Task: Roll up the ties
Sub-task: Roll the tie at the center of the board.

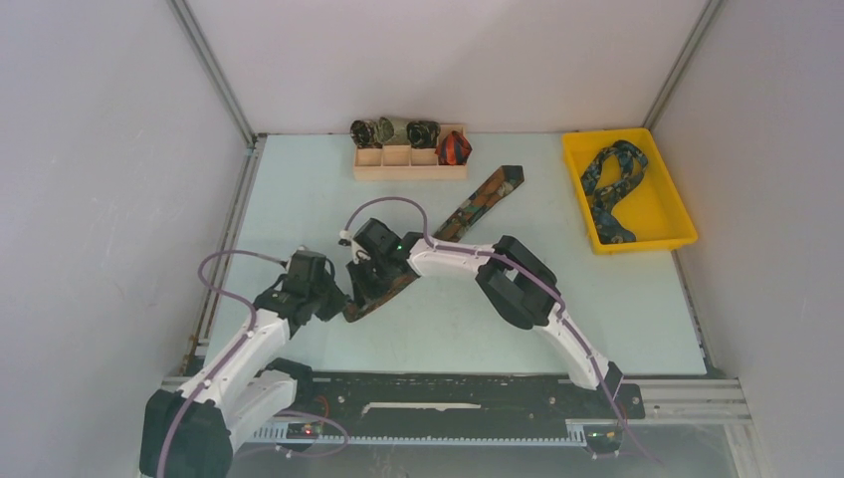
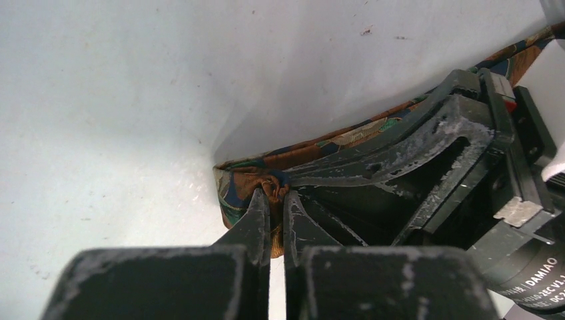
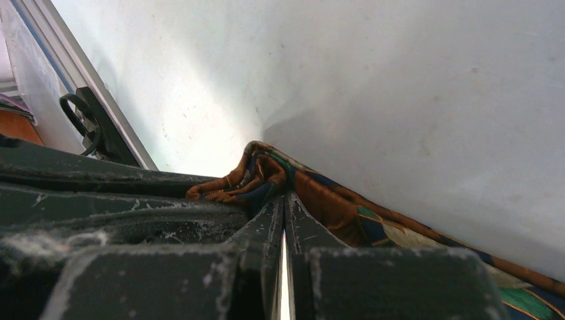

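A brown-orange-green tie (image 1: 485,196) lies slantwise on the pale table, running from the wooden box down towards the arms. Its near end (image 2: 234,190) is bunched up where both grippers meet. My left gripper (image 2: 273,195) is shut on a fold of that end, and in the top view it sits at the tie's lower tip (image 1: 341,302). My right gripper (image 3: 284,198) is shut on the same tie (image 3: 333,210) just beside it, reaching in from the right (image 1: 370,289). A navy and teal tie (image 1: 609,184) lies loose in the yellow tray.
A wooden box (image 1: 410,171) at the back holds several rolled ties, one of them red-orange (image 1: 454,149). The yellow tray (image 1: 677,199) stands at the back right. Purple cables (image 1: 390,202) loop off both arms. Walls close in left and right.
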Robot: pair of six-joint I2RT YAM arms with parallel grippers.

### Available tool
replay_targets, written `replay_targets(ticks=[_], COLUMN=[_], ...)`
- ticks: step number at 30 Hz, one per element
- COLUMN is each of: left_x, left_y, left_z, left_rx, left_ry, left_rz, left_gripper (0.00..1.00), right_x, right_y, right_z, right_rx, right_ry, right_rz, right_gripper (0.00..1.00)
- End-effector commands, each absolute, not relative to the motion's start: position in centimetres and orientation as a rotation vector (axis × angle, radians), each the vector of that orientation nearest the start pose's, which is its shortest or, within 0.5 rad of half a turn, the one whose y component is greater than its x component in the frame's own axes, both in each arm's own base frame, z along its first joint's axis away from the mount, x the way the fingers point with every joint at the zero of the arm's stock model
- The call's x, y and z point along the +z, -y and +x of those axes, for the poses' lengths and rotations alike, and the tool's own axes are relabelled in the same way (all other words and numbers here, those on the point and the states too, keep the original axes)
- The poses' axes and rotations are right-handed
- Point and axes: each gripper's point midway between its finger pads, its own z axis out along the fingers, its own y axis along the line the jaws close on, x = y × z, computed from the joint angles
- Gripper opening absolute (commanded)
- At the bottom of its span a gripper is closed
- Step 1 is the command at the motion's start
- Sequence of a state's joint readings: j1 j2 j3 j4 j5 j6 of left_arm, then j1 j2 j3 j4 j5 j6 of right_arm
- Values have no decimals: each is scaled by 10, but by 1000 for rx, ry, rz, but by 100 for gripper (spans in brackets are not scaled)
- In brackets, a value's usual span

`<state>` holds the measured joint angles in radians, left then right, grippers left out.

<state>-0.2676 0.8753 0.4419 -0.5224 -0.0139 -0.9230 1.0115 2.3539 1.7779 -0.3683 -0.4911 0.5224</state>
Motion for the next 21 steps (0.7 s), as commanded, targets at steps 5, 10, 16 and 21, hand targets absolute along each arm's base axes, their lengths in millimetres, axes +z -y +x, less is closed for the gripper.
replay_targets(ticks=[5,10,16,21], left_x=[58,55,52,54], left_y=[99,103,114,127], left_z=[229,234,244,248], left_rx=[-446,-417,-429,-448], left_ry=[-2447,-2478,-2497,-2507], left_rz=[-770,-760,-747,-719], left_gripper=[0,0,17,48], right_x=[59,62,62,60], right_y=[-485,-471,-467,-465], right_z=[240,252,255,256], right_rx=[1102,1111,1124,1134], right_ry=[-2586,-2590,-2593,-2594], right_rz=[-810,-749,-733,-727], right_gripper=[2,2,2,2])
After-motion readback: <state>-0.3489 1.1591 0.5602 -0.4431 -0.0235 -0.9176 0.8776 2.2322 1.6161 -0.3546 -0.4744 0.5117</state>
